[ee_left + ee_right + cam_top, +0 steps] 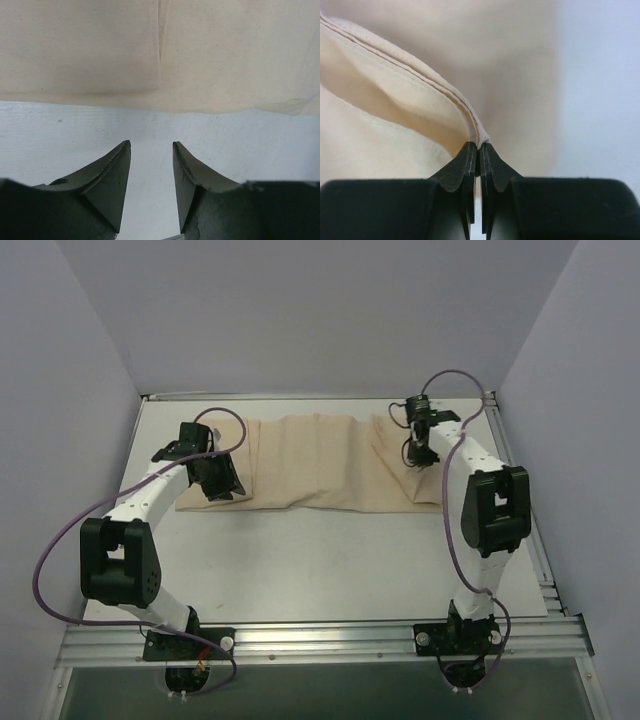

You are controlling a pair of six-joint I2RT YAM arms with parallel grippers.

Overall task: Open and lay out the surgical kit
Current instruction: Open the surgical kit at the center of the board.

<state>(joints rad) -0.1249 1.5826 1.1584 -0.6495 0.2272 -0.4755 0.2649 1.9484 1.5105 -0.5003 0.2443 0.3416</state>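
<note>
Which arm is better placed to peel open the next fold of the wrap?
Right. The right gripper is shut on the cloth wrap at its hemmed edge, with that fold raised. The left gripper hangs open over the table, short of the wrap, holding nothing.

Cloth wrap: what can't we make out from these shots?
- Contents of the cloth wrap: top view, the folded cloth covers everything; nothing inside shows in any view.
- Right tool tips: top view, hidden under its own wrist; the wrist view shows it shut on the wrap's hem.
- Beyond the raised fold: right wrist view, blurred.
</note>
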